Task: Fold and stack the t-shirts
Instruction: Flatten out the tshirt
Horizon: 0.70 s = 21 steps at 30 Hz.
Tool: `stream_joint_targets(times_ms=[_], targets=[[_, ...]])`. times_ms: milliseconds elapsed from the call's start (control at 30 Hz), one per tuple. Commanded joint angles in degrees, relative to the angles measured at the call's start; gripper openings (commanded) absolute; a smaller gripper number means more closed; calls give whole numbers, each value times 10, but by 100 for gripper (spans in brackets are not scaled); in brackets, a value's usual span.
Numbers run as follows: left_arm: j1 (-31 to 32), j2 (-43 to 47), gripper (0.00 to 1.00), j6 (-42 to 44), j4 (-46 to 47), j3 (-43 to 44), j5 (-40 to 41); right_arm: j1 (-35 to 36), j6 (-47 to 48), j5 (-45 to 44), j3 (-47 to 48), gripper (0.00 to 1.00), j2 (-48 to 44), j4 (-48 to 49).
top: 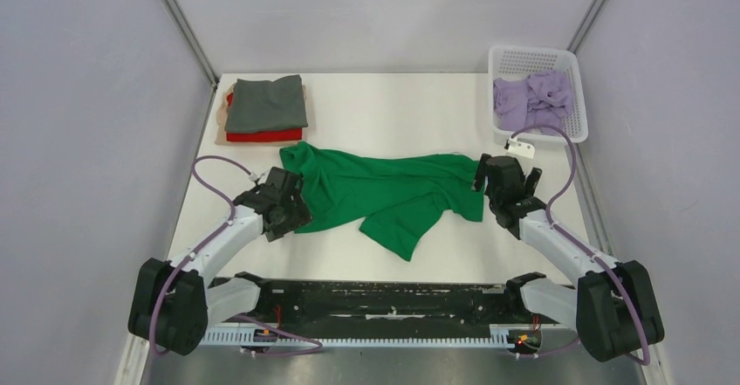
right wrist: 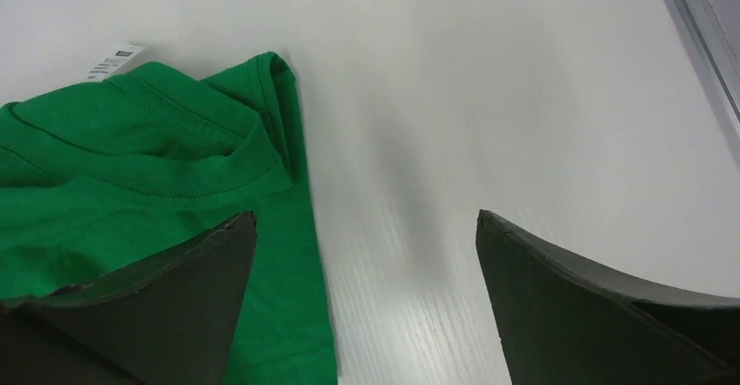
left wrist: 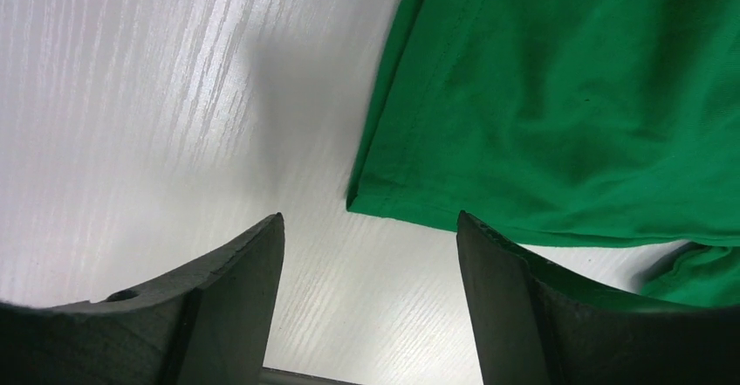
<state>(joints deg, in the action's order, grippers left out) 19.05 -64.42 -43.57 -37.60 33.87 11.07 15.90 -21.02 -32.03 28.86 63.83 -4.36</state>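
A bright green t-shirt [top: 384,191] lies crumpled across the middle of the white table. My left gripper [top: 284,202] is open at its left edge; in the left wrist view the shirt's hemmed corner [left wrist: 384,197] lies just ahead of the empty gap between the fingers [left wrist: 236,289]. My right gripper [top: 506,184] is open at the shirt's right end; the right wrist view shows the collar [right wrist: 188,154] and a white label [right wrist: 113,60], with the left finger [right wrist: 166,298] over the cloth edge. Folded dark grey [top: 266,103], red [top: 264,134] and tan [top: 220,119] shirts are stacked at the back left.
A white basket [top: 572,75] at the back right holds a crumpled lilac shirt [top: 532,99]. Grey walls stand on both sides. A metal rail [right wrist: 698,18] runs along the table's right edge.
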Motion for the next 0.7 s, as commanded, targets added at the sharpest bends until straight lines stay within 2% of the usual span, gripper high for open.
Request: stream_joint_targets(times_ms=[0,167,267,500,667], targets=[[1,-9,74,-23,26,8,-4,0,-2,-14,17,98,5,-1],[1,-49,69,-14,38,24,-15,0,3,-15,15,98,6,-1],[1,-72,59,-13,47,28,-25,0,5,-21,15,98,7,-3],[1,-100,55,-6,54,31,-32,0,15,-33,19,98,10,-9],[6,-112,43,-10,60,28,-40,0,19,-62,24,98,6,-26]])
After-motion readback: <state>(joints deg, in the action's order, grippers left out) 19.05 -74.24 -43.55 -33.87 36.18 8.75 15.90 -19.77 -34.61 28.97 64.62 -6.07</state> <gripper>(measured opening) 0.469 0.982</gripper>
